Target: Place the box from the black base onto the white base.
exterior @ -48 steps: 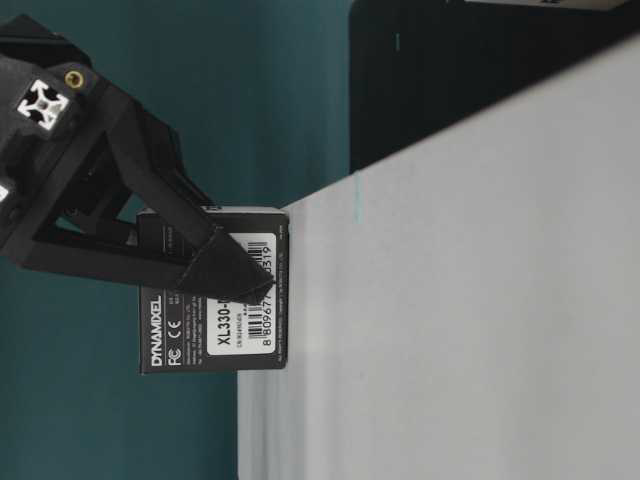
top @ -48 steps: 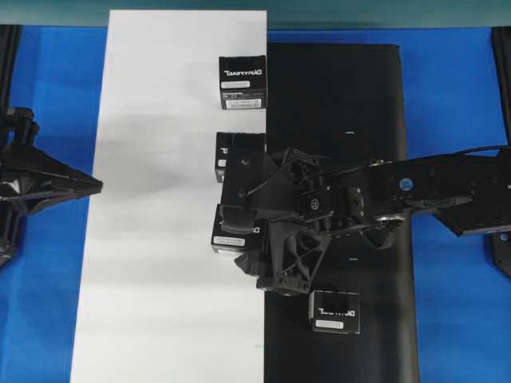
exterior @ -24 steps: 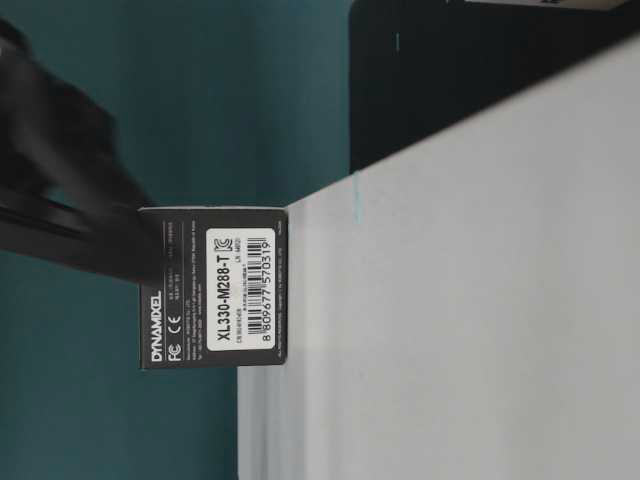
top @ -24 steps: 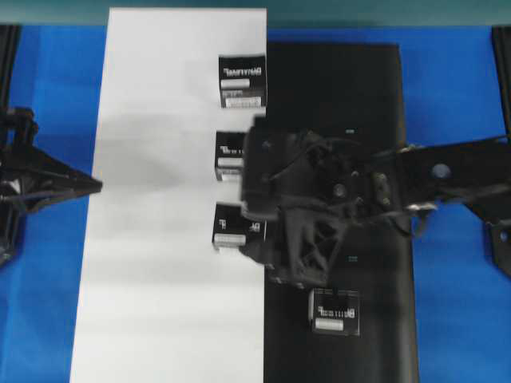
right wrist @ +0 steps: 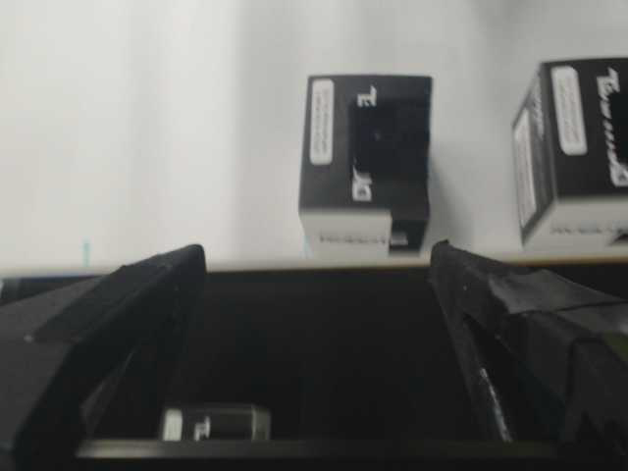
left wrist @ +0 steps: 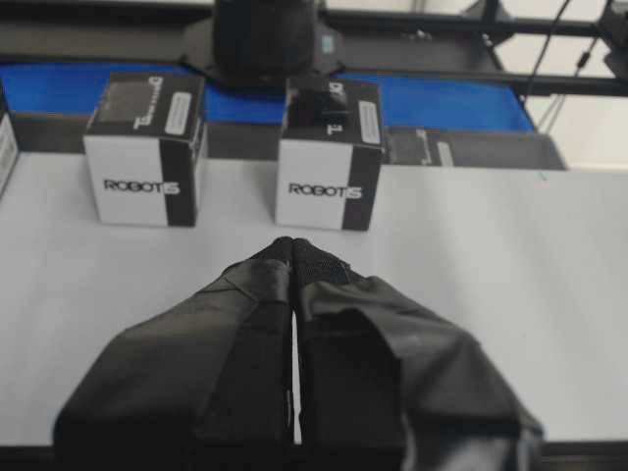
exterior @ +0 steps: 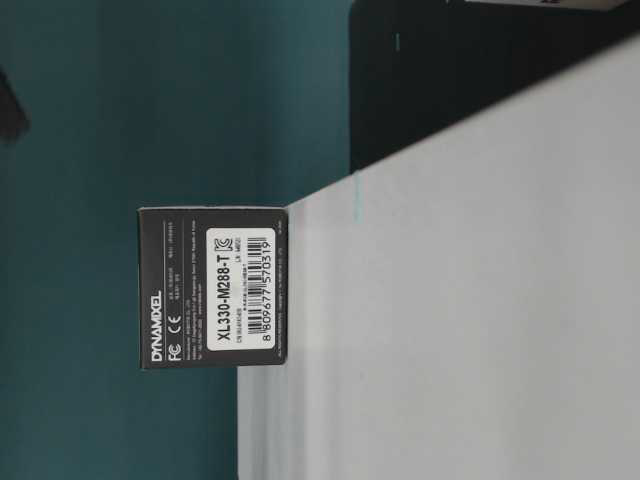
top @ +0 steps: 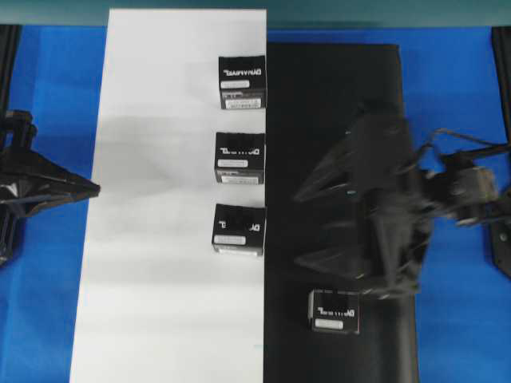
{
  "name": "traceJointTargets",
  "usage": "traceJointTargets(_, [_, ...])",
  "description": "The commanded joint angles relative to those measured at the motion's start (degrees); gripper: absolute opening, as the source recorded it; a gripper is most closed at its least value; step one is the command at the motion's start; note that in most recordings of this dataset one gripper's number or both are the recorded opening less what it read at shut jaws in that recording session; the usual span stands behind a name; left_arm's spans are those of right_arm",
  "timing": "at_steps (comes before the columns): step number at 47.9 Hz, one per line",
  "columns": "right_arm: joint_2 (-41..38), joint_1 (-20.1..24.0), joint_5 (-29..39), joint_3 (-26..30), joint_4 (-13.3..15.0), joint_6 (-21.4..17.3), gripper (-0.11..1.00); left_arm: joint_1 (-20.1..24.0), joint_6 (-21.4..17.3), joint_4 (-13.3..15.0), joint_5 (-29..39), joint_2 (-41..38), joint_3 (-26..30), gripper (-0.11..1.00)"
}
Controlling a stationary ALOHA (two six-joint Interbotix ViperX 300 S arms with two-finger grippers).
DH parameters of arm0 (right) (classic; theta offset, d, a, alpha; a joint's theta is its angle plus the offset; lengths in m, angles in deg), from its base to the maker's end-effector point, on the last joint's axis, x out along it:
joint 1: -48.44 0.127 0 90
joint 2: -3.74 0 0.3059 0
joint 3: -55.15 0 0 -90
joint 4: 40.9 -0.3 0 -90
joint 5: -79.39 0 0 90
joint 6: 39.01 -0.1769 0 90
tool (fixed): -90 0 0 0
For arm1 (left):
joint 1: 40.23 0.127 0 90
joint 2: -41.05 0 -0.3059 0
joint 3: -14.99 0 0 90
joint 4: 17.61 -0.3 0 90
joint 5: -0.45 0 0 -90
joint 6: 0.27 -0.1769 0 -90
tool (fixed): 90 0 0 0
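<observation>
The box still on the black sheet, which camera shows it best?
The overhead view: the last box lies whole and unblocked on the black base, label up. The right wrist view catches only a dim sliver of it low in the picture. The table-level and left wrist views don't clearly show it.

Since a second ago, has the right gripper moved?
Yes. The right gripper has pulled back from the white base, rightward over the black base, jaws open.
</observation>
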Motion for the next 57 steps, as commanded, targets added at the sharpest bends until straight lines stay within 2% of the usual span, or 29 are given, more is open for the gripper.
traceJointTargets(1, [3.5, 0.2, -2.5, -2.4, 0.1, -0.1, 1.0, -0.3, 0.0, -0.1, -0.3, -0.2, 1.3, -0.02])
traceJointTargets(7, [8.2, 0.2, -5.4, -6.7, 0.1, -0.2, 1.0, -0.4, 0.0, -0.1, -0.3, -0.2, 1.3, -0.02])
traceJointTargets(25, [15.9, 0.4, -6.6, -15.3, -0.1, -0.2, 1.0, -0.7, 0.1, -0.1, -0.3, -0.2, 1.3, -0.02])
traceJointTargets(57, [19.2, 0.4, -8.1, -18.8, -0.1, -0.2, 1.0, -0.8, 0.0, -0.2, -0.3, -0.2, 1.3, -0.02])
